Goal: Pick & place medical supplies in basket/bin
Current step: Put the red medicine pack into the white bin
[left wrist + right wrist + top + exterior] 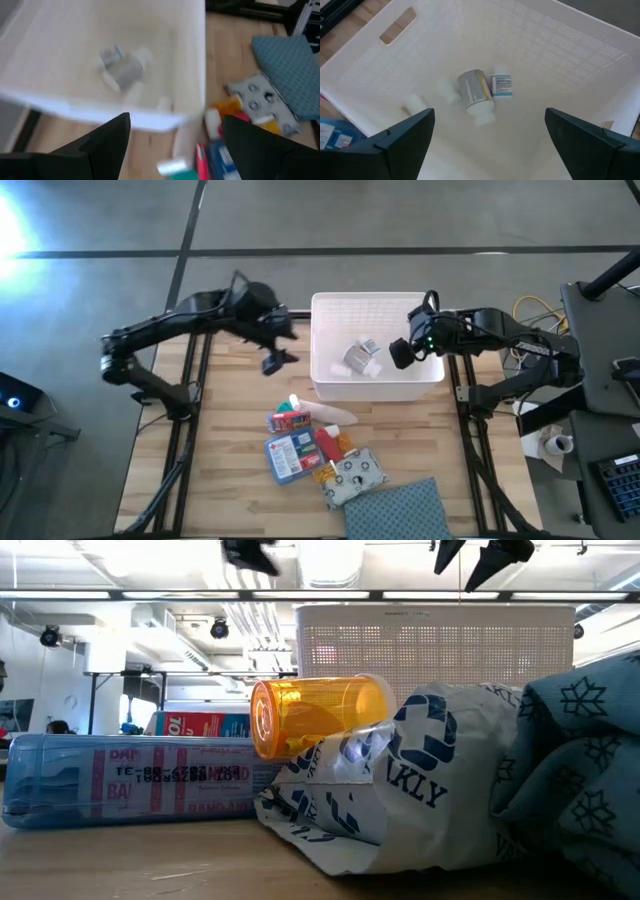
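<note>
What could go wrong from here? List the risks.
1. The right gripper hangs open over the white bin; a reach to the table supplies could clip its near wall.
2. The orange vial lies on its side on the patterned pouch; a nudge might roll it off.

An open lab or workshop hall: concrete floor (400, 220), exposed ceiling ducts (180, 635), wooden workbench (240, 410).

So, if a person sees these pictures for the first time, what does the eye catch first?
The white bin at the table's back edge, with several pill bottles lying inside. The right gripper hangs open over it, and the left gripper is open beside its left wall. In front of the bin lies a bright heap of packs next to a blue dotted cloth.
</note>
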Robot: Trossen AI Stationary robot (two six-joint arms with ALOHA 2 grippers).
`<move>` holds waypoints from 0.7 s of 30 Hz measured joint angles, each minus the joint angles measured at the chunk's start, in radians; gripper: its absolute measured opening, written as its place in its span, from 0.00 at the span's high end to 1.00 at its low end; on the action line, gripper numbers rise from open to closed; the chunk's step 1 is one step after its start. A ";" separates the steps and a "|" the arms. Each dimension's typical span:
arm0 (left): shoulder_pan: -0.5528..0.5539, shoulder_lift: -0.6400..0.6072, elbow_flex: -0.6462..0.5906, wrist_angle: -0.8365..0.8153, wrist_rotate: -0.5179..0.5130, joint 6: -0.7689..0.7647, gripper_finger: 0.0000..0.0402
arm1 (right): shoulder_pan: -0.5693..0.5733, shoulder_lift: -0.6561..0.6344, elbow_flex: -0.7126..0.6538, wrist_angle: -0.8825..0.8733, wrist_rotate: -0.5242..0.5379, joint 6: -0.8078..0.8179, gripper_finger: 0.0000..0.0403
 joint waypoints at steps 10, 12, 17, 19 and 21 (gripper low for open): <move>0.001 -0.321 -0.629 0.232 -0.001 -0.247 0.27 | 0.000 0.006 0.000 0.048 0.000 0.000 0.09; -0.006 -0.360 -0.743 0.313 0.010 -0.286 0.27 | 0.000 0.006 0.000 0.061 0.000 0.000 0.09; -0.071 -0.424 -0.940 0.480 0.019 -0.298 0.27 | 0.004 0.006 0.000 0.062 -0.027 0.033 0.09; -0.108 -0.429 -0.989 0.553 0.018 -0.298 0.27 | 0.010 0.006 0.000 0.062 -0.028 0.051 0.09; -0.142 -0.425 -1.014 0.624 0.016 -0.298 0.27 | 0.015 0.006 0.000 0.062 -0.028 0.052 0.09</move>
